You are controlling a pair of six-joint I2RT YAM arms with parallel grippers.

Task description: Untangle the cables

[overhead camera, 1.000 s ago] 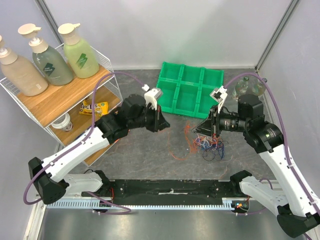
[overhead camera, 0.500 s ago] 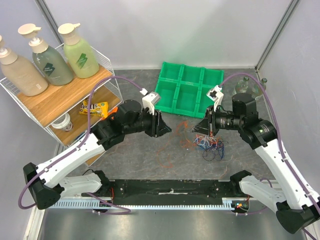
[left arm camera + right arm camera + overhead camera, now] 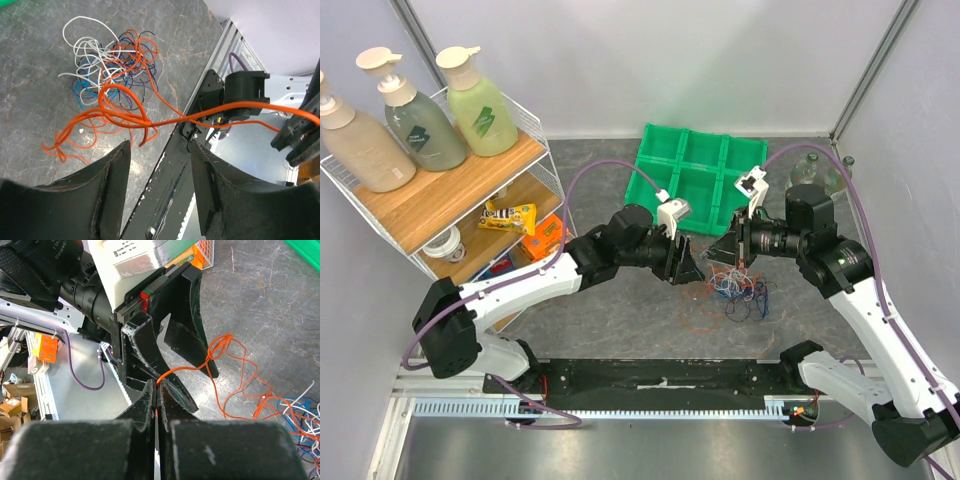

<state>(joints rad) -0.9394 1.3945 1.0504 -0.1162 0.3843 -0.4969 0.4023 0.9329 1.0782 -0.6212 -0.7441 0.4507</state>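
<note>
The cables (image 3: 740,288) lie tangled on the grey table, white, blue, black and orange-red; in the left wrist view the heap (image 3: 107,65) is at the upper left. One orange cable (image 3: 150,121) runs out of it, slack, to my right gripper (image 3: 156,383), which is shut on its end. In the top view the right gripper (image 3: 732,256) hangs just behind the heap. My left gripper (image 3: 695,272) stands open beside it, facing it. The left gripper's fingers (image 3: 112,190) have nothing between them, and the orange cable passes just beyond their tips.
A green compartment tray (image 3: 665,185) lies behind the grippers. A wire shelf (image 3: 450,195) with three pump bottles and snack packets stands at the left. A glass bottle (image 3: 823,172) is at the back right. The black base rail (image 3: 660,378) runs along the near edge.
My left arm has swung right, up to the right gripper and the cable heap, and its gripper has opened. The right gripper has stayed shut on the orange cable, shifting slightly.
</note>
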